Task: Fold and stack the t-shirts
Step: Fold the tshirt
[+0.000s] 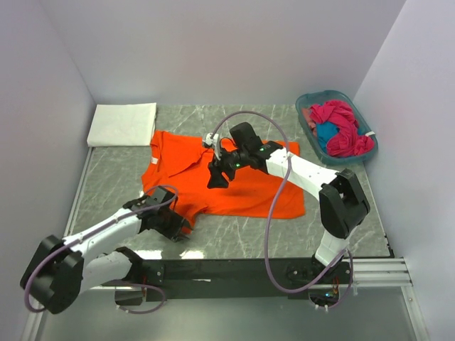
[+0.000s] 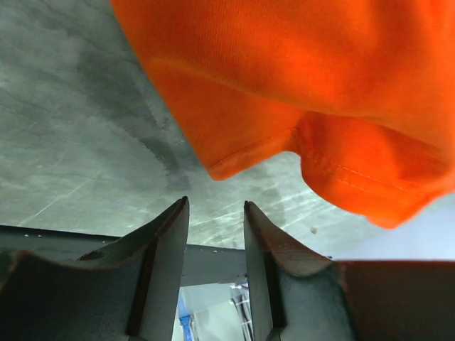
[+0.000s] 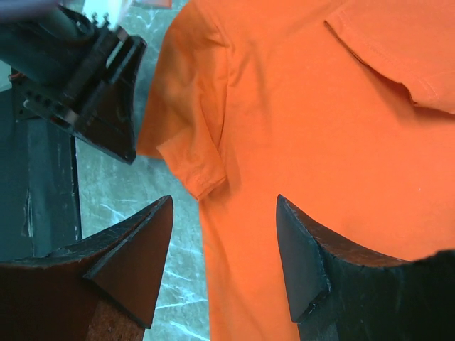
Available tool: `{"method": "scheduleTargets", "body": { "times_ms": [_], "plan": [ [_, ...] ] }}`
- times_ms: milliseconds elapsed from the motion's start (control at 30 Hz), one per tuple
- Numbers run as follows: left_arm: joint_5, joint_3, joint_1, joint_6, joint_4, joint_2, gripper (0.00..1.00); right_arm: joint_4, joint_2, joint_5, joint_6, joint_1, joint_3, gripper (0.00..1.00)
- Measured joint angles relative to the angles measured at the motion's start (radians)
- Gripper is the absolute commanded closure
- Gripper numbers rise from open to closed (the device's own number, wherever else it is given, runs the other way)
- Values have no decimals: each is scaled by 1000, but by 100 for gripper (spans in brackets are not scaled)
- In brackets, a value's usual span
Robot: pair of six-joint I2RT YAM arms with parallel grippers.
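The white-and-black left arm (image 1: 106, 231) stretches low and forward; the dark two-fingered left end effector (image 1: 178, 227) holds its jaws a narrow gap apart, gripping nothing. The right arm (image 1: 306, 170) folds at the elbow and reaches leftward, and the right end effector (image 1: 217, 177) points down, jaws spread wide, empty.

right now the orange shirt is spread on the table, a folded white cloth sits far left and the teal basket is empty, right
The teal basket is not empty: the top view shows a magenta shirt and blue cloth piled in it. The rest holds: orange shirt spread on the table, folded white cloth far left.
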State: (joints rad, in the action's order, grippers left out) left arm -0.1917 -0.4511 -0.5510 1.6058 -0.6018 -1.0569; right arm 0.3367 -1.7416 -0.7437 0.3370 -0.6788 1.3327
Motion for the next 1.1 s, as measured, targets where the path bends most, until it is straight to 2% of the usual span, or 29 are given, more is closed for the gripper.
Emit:
{"method": "scheduleTargets", "body": {
  "times_ms": [500,533,600,633,767,933,1100],
  "plan": [
    [93,-58,-40,31,-4,-136,62,-4,8,-18,-7,8,-16,33],
    [93,-59,-42,31,-5,-139,64,-4,8,-20,-8,10,-16,34],
    [96,-63,-42,29,-12,-145,81,-4,12,-26,-8,15,-16,33],
    [99,-66,-42,30,-16,-152,86,-4,15,-28,-8,17,-16,33],
    [103,-85,-43,13,-32,-180,100,-5,22,-34,-11,22,-16,33],
    [120,-95,-43,-24,-37,-173,100,-1,42,-37,-9,29,-16,33],
    [200,-150,-43,-96,-99,-67,100,100,84,-33,85,41,-8,33]
  ]
}}
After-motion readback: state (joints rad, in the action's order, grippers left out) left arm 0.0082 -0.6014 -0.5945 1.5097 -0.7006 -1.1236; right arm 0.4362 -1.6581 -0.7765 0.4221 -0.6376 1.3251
